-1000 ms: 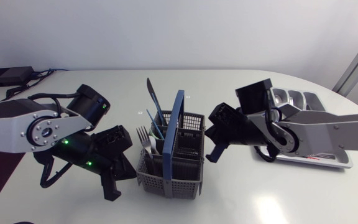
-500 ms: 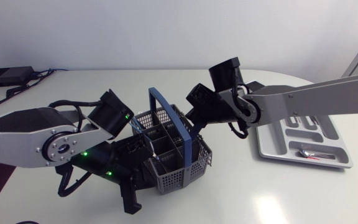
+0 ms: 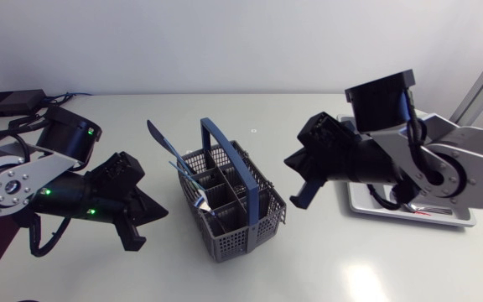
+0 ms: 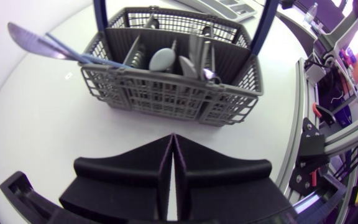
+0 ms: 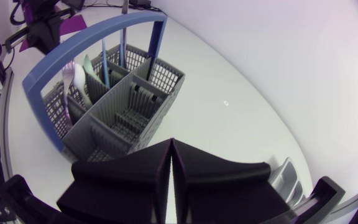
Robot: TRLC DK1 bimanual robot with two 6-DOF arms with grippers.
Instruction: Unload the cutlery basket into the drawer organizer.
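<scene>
The grey cutlery basket [image 3: 229, 210] with its blue handle [image 3: 225, 147] stands mid-table. Knives [image 3: 164, 144] and other cutlery lean out of its left compartments. My left gripper [image 3: 143, 221] is shut and empty, a short way left of the basket. The left wrist view has the basket [image 4: 173, 93] just ahead of the gripper [image 4: 174, 142], with a spoon [image 4: 161, 60] and a long knife [image 4: 39, 42] inside. My right gripper [image 3: 302, 193] is shut, empty, just right of the basket [image 5: 120, 109]. The drawer organizer [image 3: 413, 214] lies mostly hidden behind my right arm.
A black box [image 3: 8, 102] with cables sits at the table's back left corner. Bare white tabletop lies in front of the basket and between it and the organizer.
Both arms have drawn back from the basket, the left to the left and the right to the right. The basket stays turned at an angle, where it was half a second ago.
</scene>
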